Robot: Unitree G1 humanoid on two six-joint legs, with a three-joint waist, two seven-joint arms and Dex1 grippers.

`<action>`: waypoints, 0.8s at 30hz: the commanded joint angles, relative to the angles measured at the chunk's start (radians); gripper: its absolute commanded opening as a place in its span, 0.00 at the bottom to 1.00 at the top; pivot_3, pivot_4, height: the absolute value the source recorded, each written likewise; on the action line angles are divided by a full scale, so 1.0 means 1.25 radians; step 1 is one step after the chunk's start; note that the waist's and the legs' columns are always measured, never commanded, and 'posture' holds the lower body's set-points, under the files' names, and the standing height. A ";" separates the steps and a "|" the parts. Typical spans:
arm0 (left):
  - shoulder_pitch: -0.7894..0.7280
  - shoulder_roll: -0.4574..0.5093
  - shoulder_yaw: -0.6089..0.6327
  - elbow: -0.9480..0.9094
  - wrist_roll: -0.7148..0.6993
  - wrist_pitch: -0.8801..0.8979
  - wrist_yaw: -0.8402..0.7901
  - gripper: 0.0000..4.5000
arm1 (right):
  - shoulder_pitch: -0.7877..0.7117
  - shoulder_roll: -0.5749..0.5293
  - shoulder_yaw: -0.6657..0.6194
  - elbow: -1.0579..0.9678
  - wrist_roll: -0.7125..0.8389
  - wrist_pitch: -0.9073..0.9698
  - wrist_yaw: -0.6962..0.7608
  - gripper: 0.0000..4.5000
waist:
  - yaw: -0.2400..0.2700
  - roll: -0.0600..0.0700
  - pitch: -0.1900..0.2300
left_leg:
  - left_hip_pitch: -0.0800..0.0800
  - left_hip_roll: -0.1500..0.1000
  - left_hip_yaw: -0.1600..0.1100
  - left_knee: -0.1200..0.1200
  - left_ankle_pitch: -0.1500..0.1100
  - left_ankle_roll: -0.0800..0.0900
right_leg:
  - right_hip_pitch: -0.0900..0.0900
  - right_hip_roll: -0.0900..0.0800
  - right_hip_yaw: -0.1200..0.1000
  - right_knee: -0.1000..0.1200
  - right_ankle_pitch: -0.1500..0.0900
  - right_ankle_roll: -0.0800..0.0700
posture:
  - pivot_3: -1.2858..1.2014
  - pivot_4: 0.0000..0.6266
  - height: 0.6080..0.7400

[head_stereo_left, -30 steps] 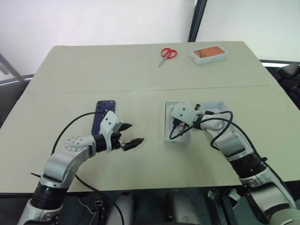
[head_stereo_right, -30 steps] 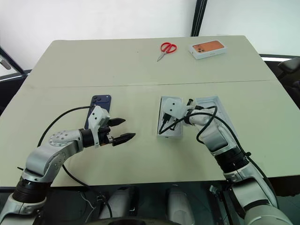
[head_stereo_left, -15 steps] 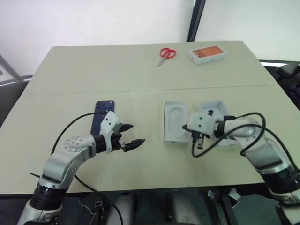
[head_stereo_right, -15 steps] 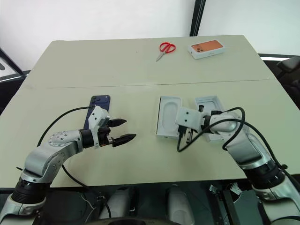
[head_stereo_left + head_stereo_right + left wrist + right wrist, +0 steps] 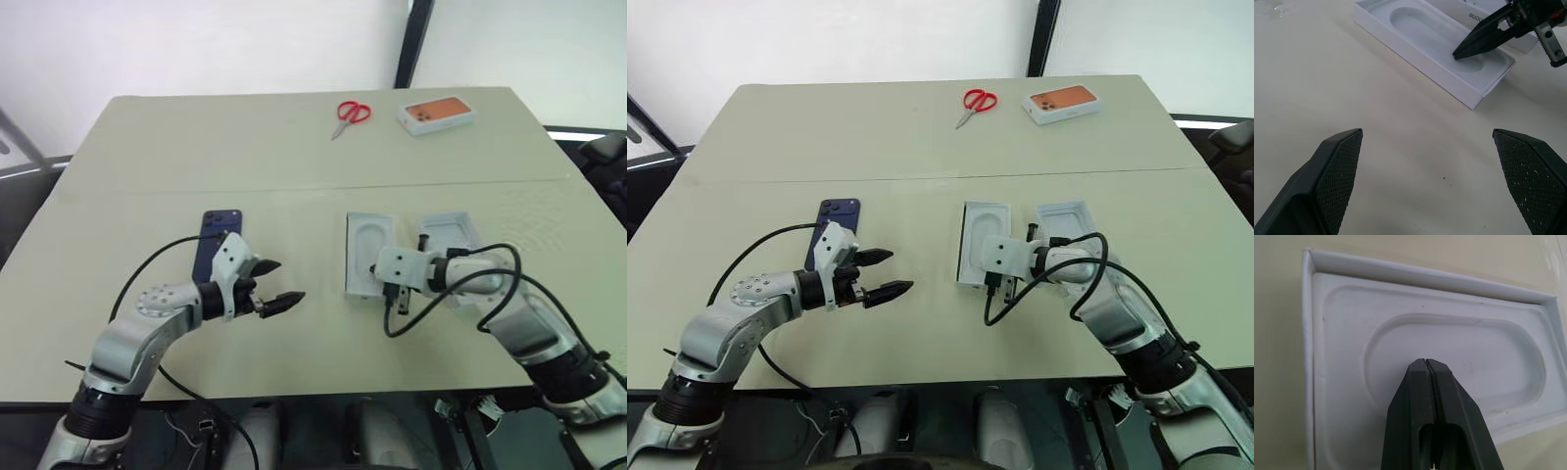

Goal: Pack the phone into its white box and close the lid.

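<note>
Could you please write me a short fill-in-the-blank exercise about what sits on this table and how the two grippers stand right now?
1. The left gripper hangs over bare tabletop with its two fingers ____.
2. The right gripper points its fingers, pressed ____, at the white tray with the oval recess.
3. The phone lies flat on the table on the robot's ____ side.
4. At the far edge, beside the white box with the orange picture, lie red ____.

Missing words: open; together; left; scissors

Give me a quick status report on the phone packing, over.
Left gripper open, empty, beside the phone. Right gripper shut, tip over the oval recess of the white box. Phone flat on the table, not packed. Nothing blocking.
</note>
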 commanded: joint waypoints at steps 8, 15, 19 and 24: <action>-0.008 -0.013 -0.010 -0.023 -0.003 -0.004 0.000 1.00 | -0.029 0.077 0.041 0.009 0.012 -0.032 0.024 0.00 | -0.002 0.000 0.000 | 0.000 0.000 0.000 -0.001 0.000 0.000 | 0.000 0.001 0.000 0.000 0.000 0.000 | 0.52 0.24 1.00; 0.001 -0.013 -0.006 -0.033 -0.008 0.001 0.007 1.00 | -0.039 0.155 -0.019 0.023 0.085 0.073 0.001 0.00 | -0.002 0.000 0.000 | 0.000 0.000 0.000 0.000 0.000 0.000 | 0.000 0.000 0.000 0.000 0.000 0.000 | 0.52 0.24 1.00; 0.006 -0.012 -0.005 -0.039 -0.011 0.004 0.011 1.00 | -0.038 0.143 -0.029 0.030 0.086 0.084 -0.010 0.00 | -0.001 0.000 0.000 | 0.000 0.000 0.000 0.000 0.000 0.000 | 0.000 0.000 0.000 0.000 0.000 0.000 | 0.52 0.24 1.00; 0.005 -0.006 0.003 -0.038 -0.015 0.006 0.010 1.00 | -0.034 0.086 -0.063 -0.009 0.106 0.075 0.016 0.00 | -0.001 0.000 0.000 | 0.000 0.000 0.000 0.000 0.000 0.000 | 0.000 0.000 0.000 0.000 0.000 0.000 | 0.52 0.24 1.00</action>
